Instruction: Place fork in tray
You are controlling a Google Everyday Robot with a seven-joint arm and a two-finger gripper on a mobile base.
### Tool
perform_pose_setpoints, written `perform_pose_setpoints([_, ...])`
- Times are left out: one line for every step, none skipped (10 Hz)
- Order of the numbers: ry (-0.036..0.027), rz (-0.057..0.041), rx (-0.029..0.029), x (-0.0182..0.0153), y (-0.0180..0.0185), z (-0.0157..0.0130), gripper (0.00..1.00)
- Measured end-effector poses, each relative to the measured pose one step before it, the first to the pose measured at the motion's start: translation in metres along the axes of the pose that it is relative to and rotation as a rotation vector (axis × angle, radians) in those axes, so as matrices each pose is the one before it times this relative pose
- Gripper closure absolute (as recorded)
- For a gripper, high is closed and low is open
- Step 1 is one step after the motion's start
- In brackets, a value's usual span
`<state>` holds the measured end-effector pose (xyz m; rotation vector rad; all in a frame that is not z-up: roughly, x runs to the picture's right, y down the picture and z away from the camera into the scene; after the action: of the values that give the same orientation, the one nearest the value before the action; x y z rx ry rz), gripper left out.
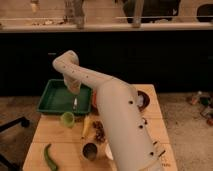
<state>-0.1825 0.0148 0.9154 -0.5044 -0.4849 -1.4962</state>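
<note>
The green tray [52, 100] sits at the back left of the wooden table. My gripper [74, 92] hangs over the tray's right half, at the end of my white arm [110, 110]. The fork [75, 103], a small pale sliver, points down from the gripper just above the tray floor. I cannot tell whether it touches the floor.
A small light-green cup [67, 118] stands just in front of the tray. A long green pepper [50, 157] lies at the front left. A banana [87, 126], a metal can [90, 151] and a dark bowl [142, 100] sit near my arm. A dark counter runs behind the table.
</note>
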Motion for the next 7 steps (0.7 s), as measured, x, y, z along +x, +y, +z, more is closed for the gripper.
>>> perform_pose_setpoints([0.00004, 0.00008, 0.00001, 0.00003, 0.00003, -0.00001, 0.96])
perform_pose_setpoints([0.00003, -0.00005, 0.00007, -0.00001, -0.00003, -0.00003, 0.99])
perform_pose_setpoints([-0.00003, 0.00001, -0.00007, -0.00001, 0.00001, 0.00003, 0.99])
perform_pose_setpoints([-0.00006, -0.00003, 0.00000, -0.00002, -0.00002, 0.00000, 0.93])
perform_pose_setpoints([0.00002, 0.00003, 0.00000, 0.00001, 0.00003, 0.00002, 0.83])
perform_pose_setpoints([-0.00005, -0.00012, 0.00003, -0.00003, -0.00008, 0.00001, 0.73])
perform_pose_setpoints([0.00001, -0.00015, -0.00002, -0.00004, -0.00012, 0.00002, 0.63])
